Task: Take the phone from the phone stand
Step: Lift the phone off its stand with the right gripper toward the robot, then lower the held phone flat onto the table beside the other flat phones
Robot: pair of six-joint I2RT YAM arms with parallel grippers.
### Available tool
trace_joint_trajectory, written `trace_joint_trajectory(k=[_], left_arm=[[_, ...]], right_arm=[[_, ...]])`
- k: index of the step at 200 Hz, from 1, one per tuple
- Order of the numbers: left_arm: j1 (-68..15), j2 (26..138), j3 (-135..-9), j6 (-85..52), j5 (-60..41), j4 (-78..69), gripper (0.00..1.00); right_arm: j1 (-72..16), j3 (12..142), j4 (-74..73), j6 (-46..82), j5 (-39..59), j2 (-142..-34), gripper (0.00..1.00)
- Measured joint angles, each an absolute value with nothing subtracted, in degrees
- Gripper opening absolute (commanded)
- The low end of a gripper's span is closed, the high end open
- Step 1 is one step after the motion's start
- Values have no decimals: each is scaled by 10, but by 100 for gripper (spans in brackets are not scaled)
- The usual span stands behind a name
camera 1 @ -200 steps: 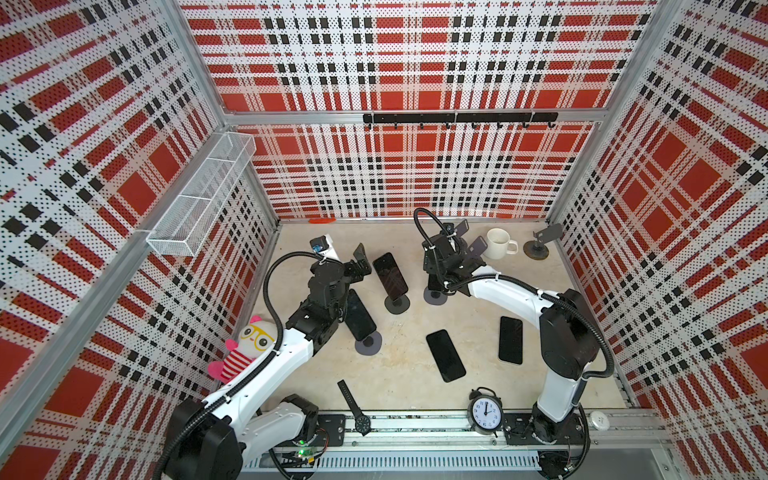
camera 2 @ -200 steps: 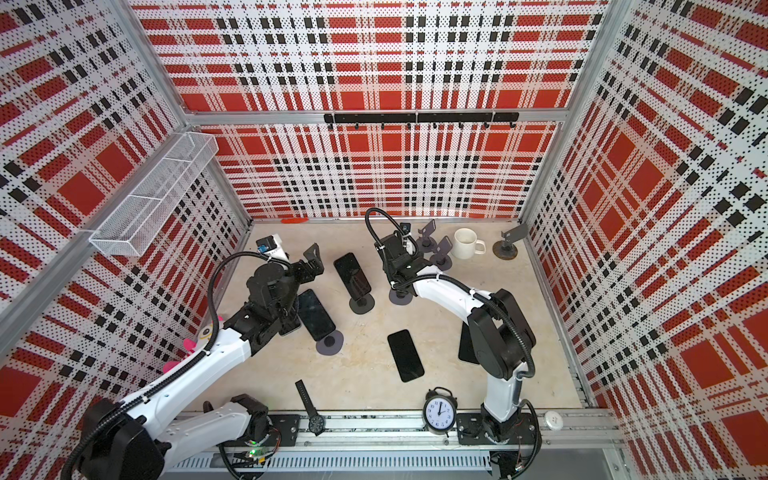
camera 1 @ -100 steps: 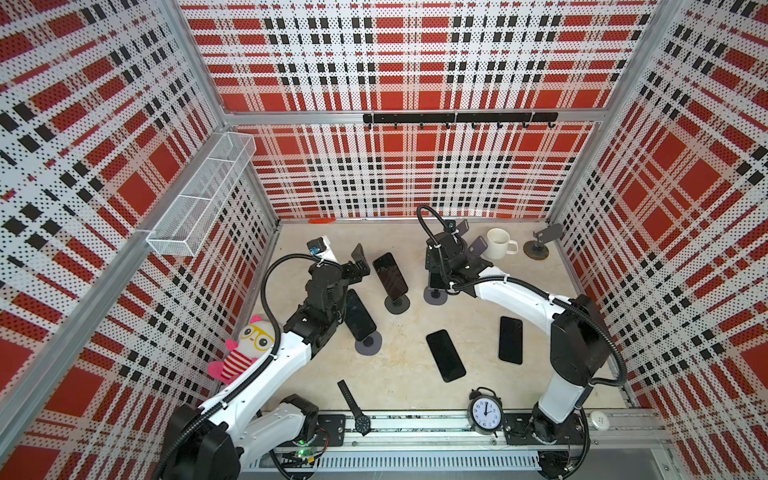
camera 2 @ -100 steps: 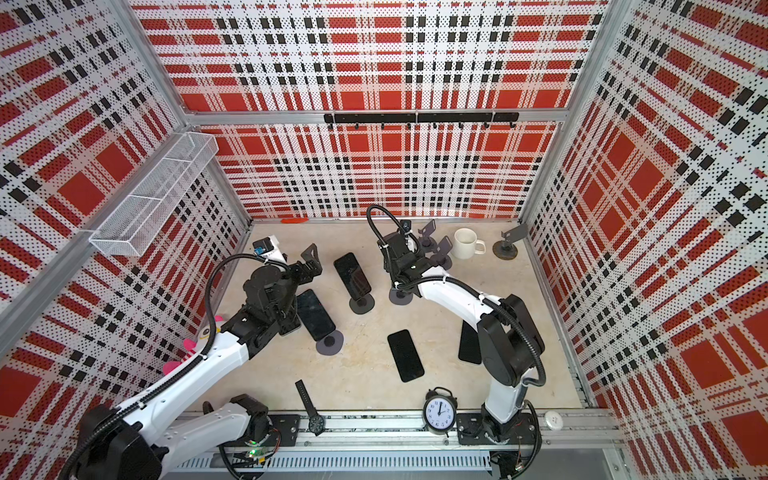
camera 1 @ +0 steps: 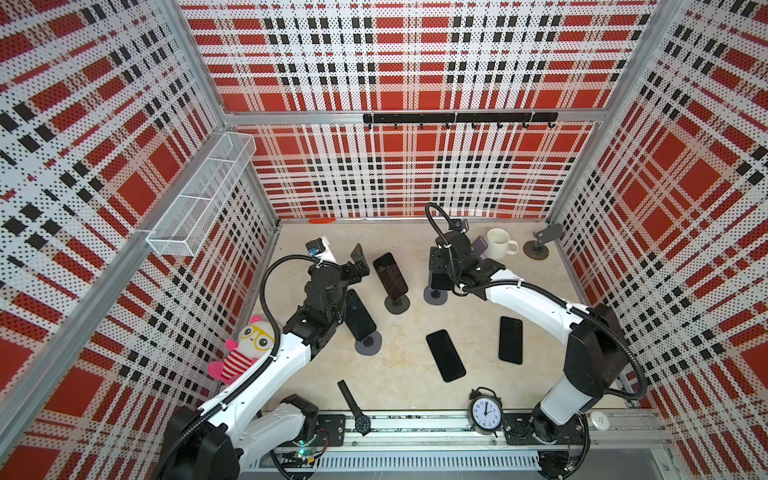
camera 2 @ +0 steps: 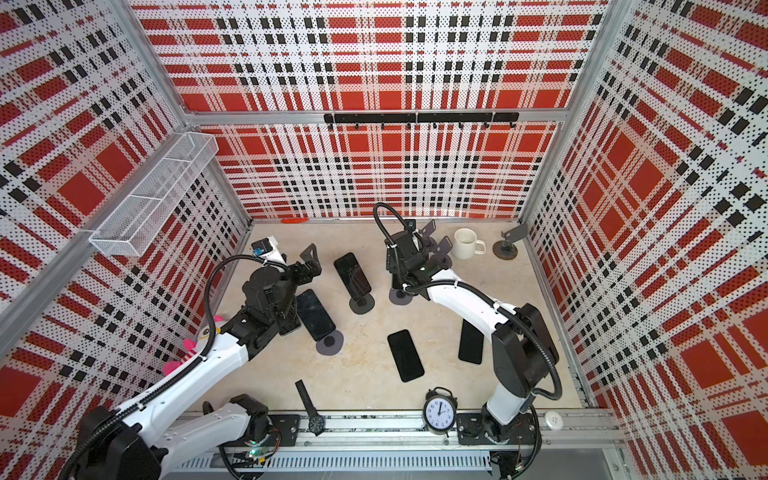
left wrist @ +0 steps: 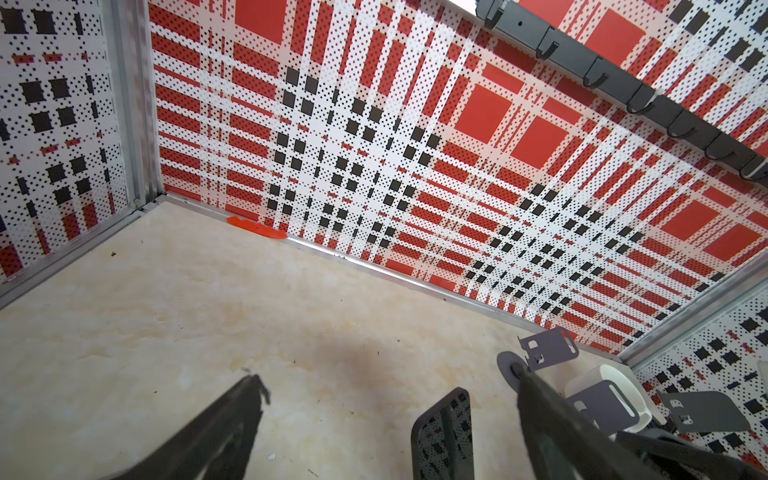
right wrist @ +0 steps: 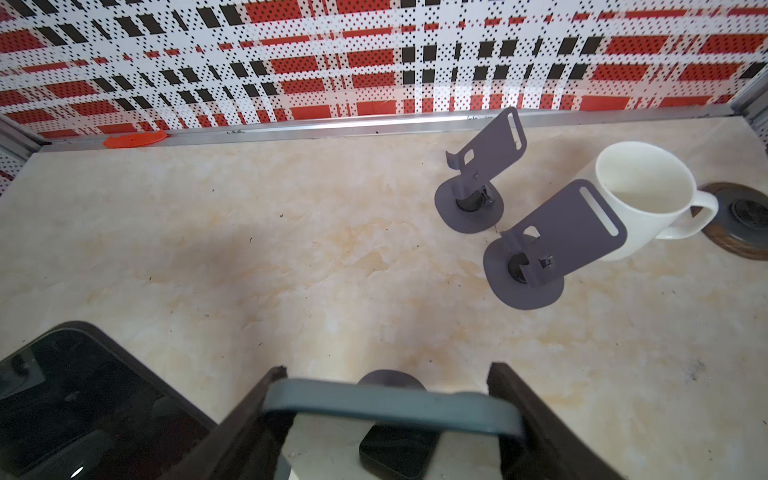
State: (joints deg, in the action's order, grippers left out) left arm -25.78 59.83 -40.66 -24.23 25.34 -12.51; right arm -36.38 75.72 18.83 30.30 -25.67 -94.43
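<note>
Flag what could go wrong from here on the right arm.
1. The right gripper holds the phone only near its upper end, so it may slip on the lift.
2. The stand under it could drag along or tip.
3. Two empty stands and the mug sit close beyond; a forward swing could hit them.

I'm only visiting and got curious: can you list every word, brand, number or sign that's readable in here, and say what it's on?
Nothing is clear enough to quote.
Alarm clock: numbers ring the white dial, too small to read with certainty.
Wristwatch: dark face, no legible marks.
Blue sticker on the left arm: too small to read.
Phone screens: dark, no text.
Mug: plain white, no print visible.
</note>
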Motion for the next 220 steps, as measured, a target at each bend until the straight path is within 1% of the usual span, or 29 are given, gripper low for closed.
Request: trace_joint_trajectory(k=[62,118,220], left_arm=[[-254,569,-373,-253,272,-150,98],[-244,583,-373,-253,272,-159,98],[-241,605,-378,-253,258,-167,98]], right_arm=[[-333,698,216,309,-224,-870,59],[-321,636,266,302,-194,-802,59],[-321,545,345,275,-130,-777,59]])
